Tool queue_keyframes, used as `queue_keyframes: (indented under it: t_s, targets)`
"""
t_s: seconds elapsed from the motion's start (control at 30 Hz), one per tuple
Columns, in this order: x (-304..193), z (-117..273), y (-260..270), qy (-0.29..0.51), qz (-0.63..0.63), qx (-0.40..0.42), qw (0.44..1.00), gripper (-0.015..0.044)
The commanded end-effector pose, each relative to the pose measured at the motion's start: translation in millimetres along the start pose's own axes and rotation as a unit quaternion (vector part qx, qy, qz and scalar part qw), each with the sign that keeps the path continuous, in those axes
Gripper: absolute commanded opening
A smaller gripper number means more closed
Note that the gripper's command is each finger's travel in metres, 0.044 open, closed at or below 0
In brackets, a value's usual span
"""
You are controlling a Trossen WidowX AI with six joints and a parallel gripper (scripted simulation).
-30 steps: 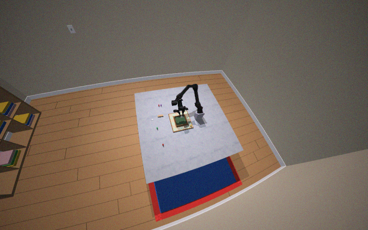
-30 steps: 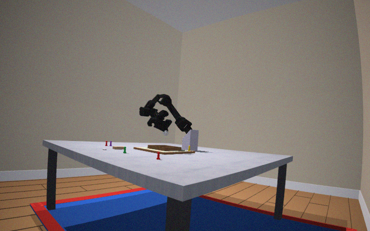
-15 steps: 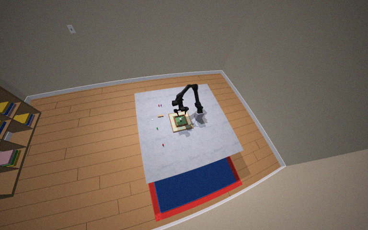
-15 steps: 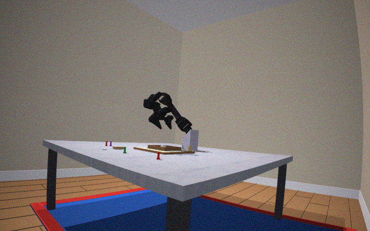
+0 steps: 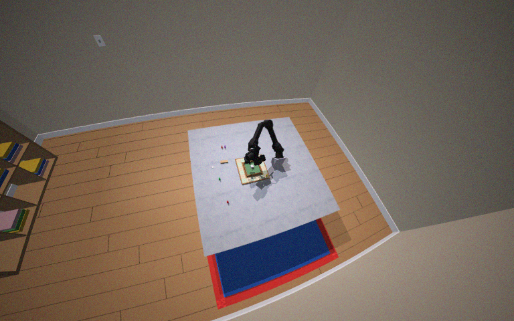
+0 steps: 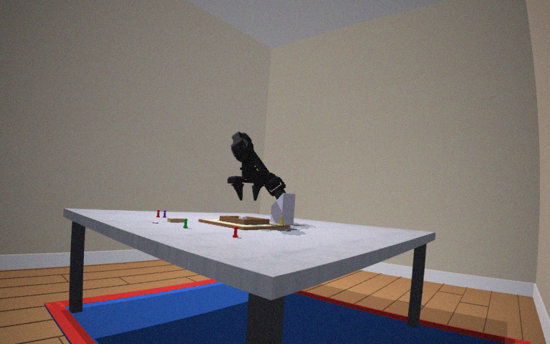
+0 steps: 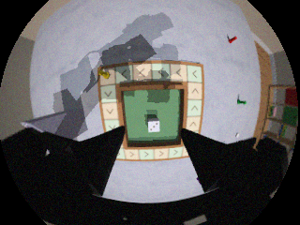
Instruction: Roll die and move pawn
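The board (image 5: 242,178) (image 6: 210,221) (image 7: 194,90) lies on the table, a ring of arrow squares around a green dice tray (image 5: 247,169) (image 6: 243,219) (image 7: 138,109). The white die (image 5: 251,166) (image 7: 153,126) rests on the tray's felt; its pips are too small to read. A yellow pawn (image 6: 281,221) (image 7: 103,74) stands on a corner square of the board, near the arm's base. My gripper (image 5: 253,160) (image 6: 248,198) (image 7: 154,130) hangs open and empty well above the tray, straight over the die.
A red pawn (image 5: 227,202) (image 6: 235,231) (image 7: 232,39) and a green pawn (image 5: 219,178) (image 6: 185,223) (image 7: 239,100) stand on the table off the board. A red and a purple pawn (image 5: 223,146) (image 6: 161,213), a small wooden block (image 5: 223,162) (image 6: 175,219) and a white bit (image 5: 213,166) lie farther off.
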State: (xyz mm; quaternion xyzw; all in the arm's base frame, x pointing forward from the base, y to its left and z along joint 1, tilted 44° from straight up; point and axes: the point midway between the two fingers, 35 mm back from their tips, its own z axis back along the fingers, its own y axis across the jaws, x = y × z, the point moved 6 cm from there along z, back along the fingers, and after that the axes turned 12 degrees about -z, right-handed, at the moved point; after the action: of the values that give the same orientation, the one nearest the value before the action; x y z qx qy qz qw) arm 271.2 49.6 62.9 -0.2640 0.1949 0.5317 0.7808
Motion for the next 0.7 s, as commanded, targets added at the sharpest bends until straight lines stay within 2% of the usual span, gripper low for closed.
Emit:
queue_keyframes:
  t_s: [0.0,0.1,0.27,0.43,0.67]
  targets:
    - [17.6,-5.8,20.0,0.002,-0.11,0.003,0.994,0.0282]
    - [31.0,-9.9,36.7,0.004,-0.224,0.001,0.975,0.0204]
    - [49.2,-17.7,65.8,0.008,-0.407,-0.006,0.913,0.02]
    - [62.0,-27.0,95.5,0.01,-0.576,-0.017,0.817,0.02]
    - [69.3,-36.8,123.2,0.008,-0.7,-0.031,0.713,0.02]
